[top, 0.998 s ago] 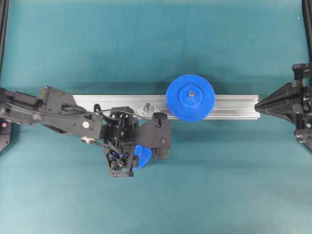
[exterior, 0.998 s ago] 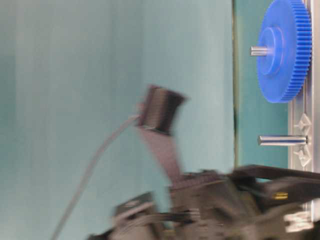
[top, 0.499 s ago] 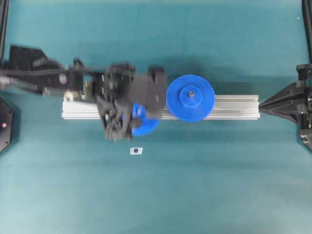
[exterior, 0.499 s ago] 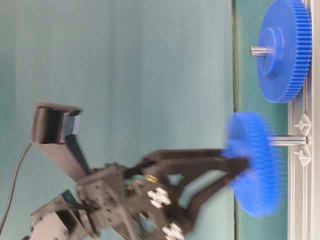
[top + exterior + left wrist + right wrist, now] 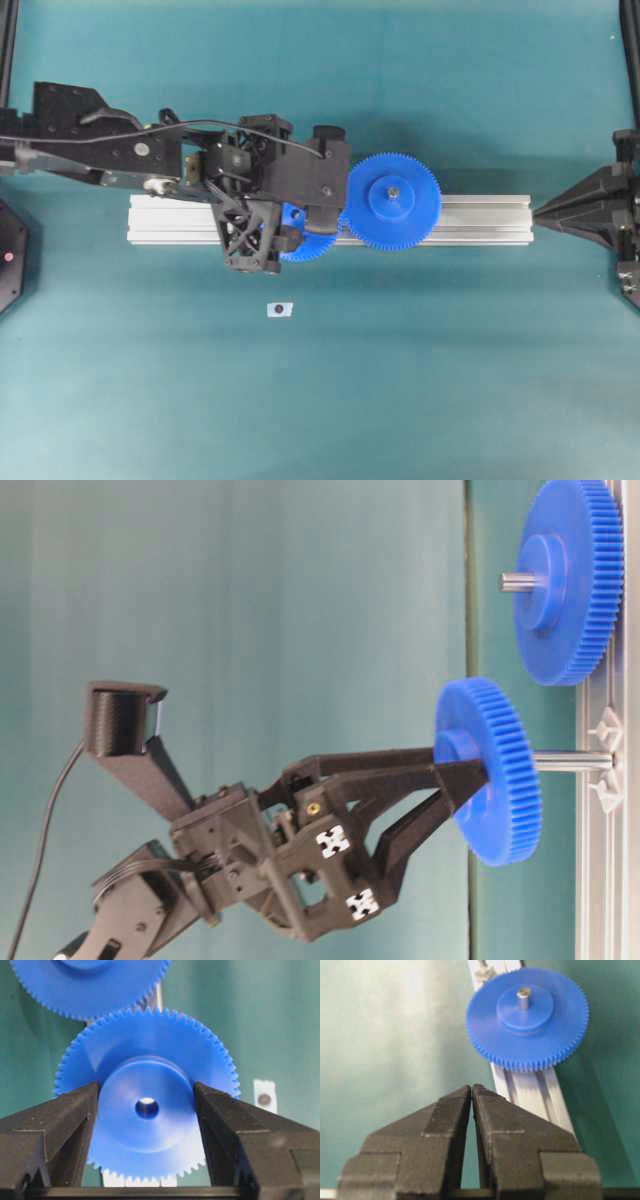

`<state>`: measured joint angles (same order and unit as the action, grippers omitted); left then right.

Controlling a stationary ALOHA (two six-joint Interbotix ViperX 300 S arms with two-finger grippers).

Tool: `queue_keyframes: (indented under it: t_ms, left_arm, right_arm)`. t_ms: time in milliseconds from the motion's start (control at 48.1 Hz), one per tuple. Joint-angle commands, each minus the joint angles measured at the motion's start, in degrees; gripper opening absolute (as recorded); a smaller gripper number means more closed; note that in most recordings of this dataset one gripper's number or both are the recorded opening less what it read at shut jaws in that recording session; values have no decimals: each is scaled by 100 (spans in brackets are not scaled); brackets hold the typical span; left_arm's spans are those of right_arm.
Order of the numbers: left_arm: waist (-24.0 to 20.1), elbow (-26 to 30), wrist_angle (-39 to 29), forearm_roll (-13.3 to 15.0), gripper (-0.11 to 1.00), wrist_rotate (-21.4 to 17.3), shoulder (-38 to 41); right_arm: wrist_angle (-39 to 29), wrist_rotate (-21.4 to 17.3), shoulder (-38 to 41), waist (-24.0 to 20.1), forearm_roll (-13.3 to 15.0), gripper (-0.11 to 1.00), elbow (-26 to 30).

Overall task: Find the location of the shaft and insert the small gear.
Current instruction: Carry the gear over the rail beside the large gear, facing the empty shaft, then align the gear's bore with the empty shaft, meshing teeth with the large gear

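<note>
My left gripper (image 5: 460, 770) is shut on the raised hub of the small gear (image 5: 495, 770), a blue toothed disc. In the table-level view the gear is held tilted at the shaft's tip, clear of the rail. In the left wrist view both fingers (image 5: 75, 1120) clamp the hub of the small gear (image 5: 150, 1060), and silver shows in its centre hole. From overhead the small gear (image 5: 308, 243) peeks out under the left gripper (image 5: 300, 225); the shaft is hidden there. My right gripper (image 5: 471, 1087) is shut and empty, far right (image 5: 590, 210).
The wider blue gear (image 5: 390, 200) sits on its own peg on the ribbed aluminium rail (image 5: 480, 220), its teeth next to the small gear's. It also shows in the right wrist view (image 5: 527, 1020). A small white tag (image 5: 280, 309) lies on the teal mat in front of the rail.
My left gripper carried the small gear from the mat in front of the rail up over the rail. The gear is now held at the shaft's tip, tight beside the wider gear.
</note>
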<state>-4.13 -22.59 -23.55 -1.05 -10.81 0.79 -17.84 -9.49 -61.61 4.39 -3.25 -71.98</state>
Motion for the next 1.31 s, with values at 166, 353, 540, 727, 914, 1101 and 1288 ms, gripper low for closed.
queue_keyframes:
  t_ms: [166,353,540,727,914,1101,1288]
  left_arm:
    - [-62,123,79,-9,65,-35,88]
    - [-105,149,149,-18,65,-35,246]
    - [-149,141,141,-18,65,-35,299]
    - [-255,114,44,-18,65,-35,264]
    - [-290,158,88,-18,65,-62,185]
    - [-299,53,88,-18,65,-88,176]
    - [-299,79,97,-18,65,-18,132]
  right_arm:
    - [26,-35,35,53,9,16,26]
    - [44,-35,26,62,9,16,18]
    - [35,-44,26,62,9,16,18]
    - [44,-35,26,62,0,16,9]
    - [53,-44,26,62,9,16,-18]
    - [62,-44,26,70,9,16,-18]
    - [53,-44,26,62,9,16,-26]
